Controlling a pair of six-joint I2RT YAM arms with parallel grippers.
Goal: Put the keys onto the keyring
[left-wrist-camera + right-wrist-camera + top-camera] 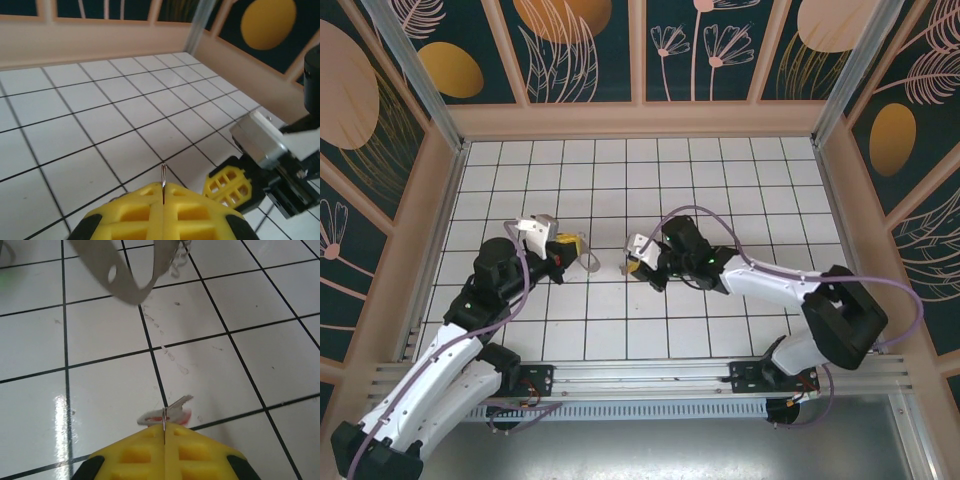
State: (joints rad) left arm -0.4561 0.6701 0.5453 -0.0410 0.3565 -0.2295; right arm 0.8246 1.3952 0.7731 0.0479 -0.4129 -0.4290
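The left gripper has its yellow fingers pressed together, with a thin metal sliver at the seam in its wrist view. Judging from the top view, the fingers hold the keyring by one edge. The ring hangs just past the fingertips, raised off the tiled floor between the two arms. It is a pale, flat, stiff band that is light and smooth, so it could twist in a light pinch. A hold well away from its opening side would leave room for threading.

Further right, the keys lie right at the tips of the right gripper, with a small red piece touching them. They are thin, hard, light and slippery against the tile. The head is the best place to grip, leaving its hole free. The right fingers are also closed; whether they are pinching a key cannot be told.
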